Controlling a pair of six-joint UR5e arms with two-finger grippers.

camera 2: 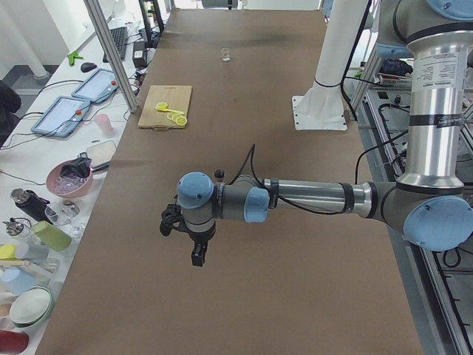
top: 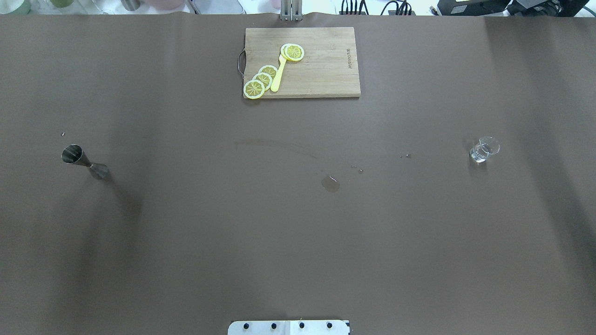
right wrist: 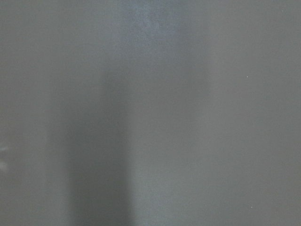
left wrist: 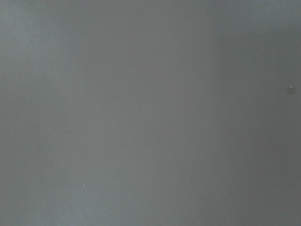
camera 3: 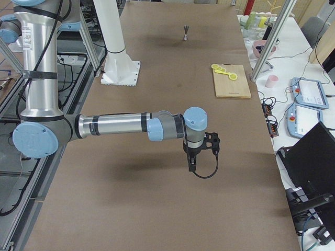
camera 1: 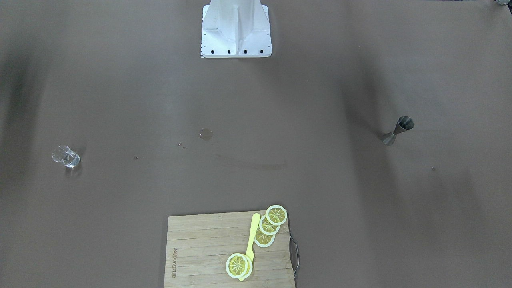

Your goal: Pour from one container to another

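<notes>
Black fingers of the left gripper (camera 2: 197,255) point down over the brown table (top: 298,242). It shows only in the side view from the robot's left, so whether the fingers are apart or together cannot be told. Its silver and blue arm reaches out level from the robot's side of the table. The right gripper (camera 3: 191,164) also hangs fingers down above bare table, with a black cable looping beside it. It too shows only in a side view, and its state cannot be told. Neither gripper touches anything, and both wrist cameras show nothing but plain table surface.

Further out, a small metal jigger (top: 84,161) (a double-ended measuring cup shaped like an hourglass) stands upright on the robot's left side of the table. A short clear glass (top: 484,149) stands well apart from it on the robot's right side, and seems to hold a little clear liquid. Between them, near the table's middle, lies a small wet puddle (top: 330,184) with a few droplets beside it.

At the far edge from the robot lies a wooden cutting board (top: 326,70). On it rest yellow lemon slices (top: 254,89), three overlapping in a row and more at the end of a yellow plastic utensil (top: 278,77). The robot's white base (camera 1: 236,32) stands at the table's near edge.
</notes>
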